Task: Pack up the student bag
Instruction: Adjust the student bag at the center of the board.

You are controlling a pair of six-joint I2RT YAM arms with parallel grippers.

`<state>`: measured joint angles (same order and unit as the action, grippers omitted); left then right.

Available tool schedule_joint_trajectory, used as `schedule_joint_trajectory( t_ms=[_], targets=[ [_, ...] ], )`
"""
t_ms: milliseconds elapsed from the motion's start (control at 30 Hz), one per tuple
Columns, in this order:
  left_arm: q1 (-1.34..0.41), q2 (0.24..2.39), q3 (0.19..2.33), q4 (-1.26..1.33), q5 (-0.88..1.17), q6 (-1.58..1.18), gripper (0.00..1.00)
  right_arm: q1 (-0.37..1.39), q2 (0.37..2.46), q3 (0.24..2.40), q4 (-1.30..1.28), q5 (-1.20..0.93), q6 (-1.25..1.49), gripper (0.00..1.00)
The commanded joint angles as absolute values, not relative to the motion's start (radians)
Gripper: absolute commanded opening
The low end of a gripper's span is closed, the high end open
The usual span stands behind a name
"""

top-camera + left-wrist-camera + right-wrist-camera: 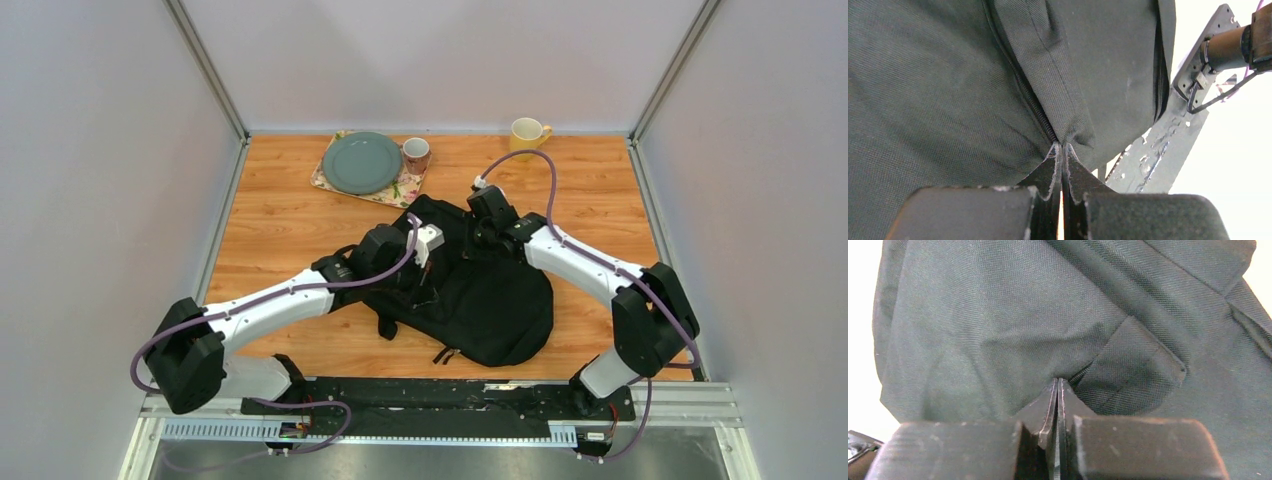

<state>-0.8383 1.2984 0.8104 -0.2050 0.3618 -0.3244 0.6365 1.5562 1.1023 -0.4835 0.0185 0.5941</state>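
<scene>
The student bag [490,300] is a large black fabric backpack lying on the wooden table between both arms, its rounded end toward the near right. My left gripper [424,268] is on its left upper part. In the left wrist view the jaws [1062,145] are shut, pinching the bag's fabric [948,75] right at a zipper line [1023,85]. My right gripper [482,238] is at the bag's middle. In the right wrist view its jaws [1057,380] are shut on a fold of the bag's fabric [998,315].
A grey-green plate [361,162] lies on a floral mat [398,192] at the back. A small brown mug [416,154] stands beside it. A yellow mug [527,133] stands at the back right. Grey walls enclose the table on three sides.
</scene>
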Motion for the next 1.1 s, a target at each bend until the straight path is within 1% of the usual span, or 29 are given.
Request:
schedule_joint_trajectory(
  t_ms=[0, 33, 100, 133, 200, 233, 267, 333, 400, 433, 600, 667, 700, 767, 800, 867, 1000, 1067],
  targets=[
    [-0.839, 1.212, 0.815, -0.199, 0.264, -0.311, 0.00, 0.637, 1.478, 1.127, -0.516, 0.091, 0.522, 0.05],
    [-0.838, 1.198, 0.819, -0.207, 0.235, -0.314, 0.12, 0.637, 1.454, 1.127, -0.505, 0.075, 0.520, 0.11],
    [-0.831, 1.177, 0.825, -0.233, 0.207, -0.328, 0.26, 0.637, 1.384, 1.129, -0.486, 0.075, 0.526, 0.22],
    [-0.833, 1.146, 0.824, -0.239, 0.174, -0.330, 0.40, 0.634, 1.362, 1.131, -0.482, 0.083, 0.519, 0.32],
    [-0.830, 1.109, 0.813, -0.270, 0.121, -0.348, 0.48, 0.627, 1.315, 1.129, -0.480, 0.147, 0.511, 0.42],
    [-0.825, 1.070, 0.805, -0.279, 0.073, -0.356, 0.55, 0.609, 1.304, 1.126, -0.485, 0.164, 0.502, 0.53],
    [-0.824, 1.045, 0.798, -0.310, 0.048, -0.370, 0.58, 0.592, 1.298, 1.127, -0.494, 0.167, 0.499, 0.55],
    [-0.818, 0.984, 0.764, -0.348, -0.039, -0.394, 0.63, 0.543, 1.292, 1.121, -0.541, 0.163, 0.502, 0.57],
    [-0.813, 0.936, 0.703, -0.406, -0.090, -0.454, 0.66, 0.508, 1.281, 1.077, -0.551, 0.141, 0.495, 0.58],
    [-0.810, 0.887, 0.674, -0.417, -0.121, -0.484, 0.74, 0.462, 1.278, 1.053, -0.548, 0.120, 0.497, 0.60],
    [-0.805, 0.718, 0.442, -0.387, -0.152, -0.702, 0.75, 0.315, 1.282, 0.931, -0.493, -0.084, 0.486, 0.61],
    [-0.805, 0.635, 0.375, -0.315, -0.117, -0.774, 0.76, 0.275, 1.287, 0.893, -0.477, -0.100, 0.485, 0.61],
    [-0.805, 0.609, 0.309, -0.286, -0.095, -0.796, 0.76, 0.265, 1.299, 0.887, -0.476, -0.083, 0.494, 0.61],
    [-0.804, 0.552, 0.258, -0.221, -0.061, -0.860, 0.76, 0.241, 1.321, 0.887, -0.495, -0.035, 0.512, 0.61],
    [-0.804, 0.542, 0.214, -0.192, -0.046, -0.868, 0.76, 0.232, 1.342, 0.884, -0.502, -0.026, 0.515, 0.61],
    [-0.805, 0.531, 0.190, -0.143, -0.014, -0.882, 0.76, 0.201, 1.365, 0.867, -0.502, -0.028, 0.541, 0.61],
    [-0.804, 0.584, 0.190, -0.094, -0.006, -0.877, 0.77, 0.184, 1.417, 0.810, -0.470, -0.098, 0.551, 0.61],
    [-0.793, 0.615, 0.199, -0.037, -0.006, -0.873, 0.78, 0.184, 1.405, 0.746, -0.434, -0.150, 0.564, 0.60]
  ],
)
